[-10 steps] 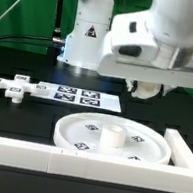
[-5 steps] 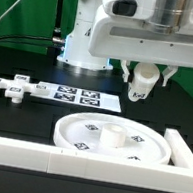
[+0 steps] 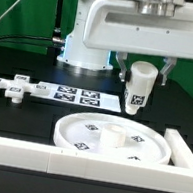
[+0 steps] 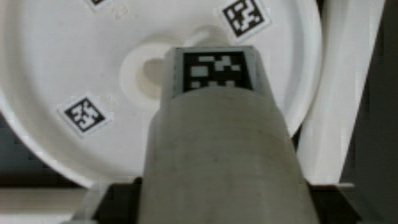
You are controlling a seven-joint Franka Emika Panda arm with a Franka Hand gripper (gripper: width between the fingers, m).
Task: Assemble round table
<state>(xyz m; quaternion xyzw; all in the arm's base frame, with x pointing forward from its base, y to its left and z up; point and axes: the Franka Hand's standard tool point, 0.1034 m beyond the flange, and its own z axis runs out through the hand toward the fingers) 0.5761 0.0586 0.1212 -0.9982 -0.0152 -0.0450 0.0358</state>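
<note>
My gripper (image 3: 142, 73) is shut on the short cylindrical leg (image 3: 138, 87), white with a black-white tag, and holds it upright in the air above the far edge of the round disc (image 3: 113, 139). The disc lies flat on the black table against the rail. In the wrist view the leg (image 4: 217, 120) fills the middle and points at the disc's centre hub (image 4: 151, 68); the black fingers (image 4: 125, 198) press its sides. The cross-shaped foot piece (image 3: 15, 87) lies at the exterior view's left.
The marker board (image 3: 79, 96) lies behind the disc. A long white border rail (image 3: 35, 154) runs along the front and turns up at the exterior view's right (image 3: 185, 151). The robot base (image 3: 84, 37) stands at the back.
The gripper with the leg has moved toward the exterior view's left and higher, and the leg now hangs upright over the disc's far edge.
</note>
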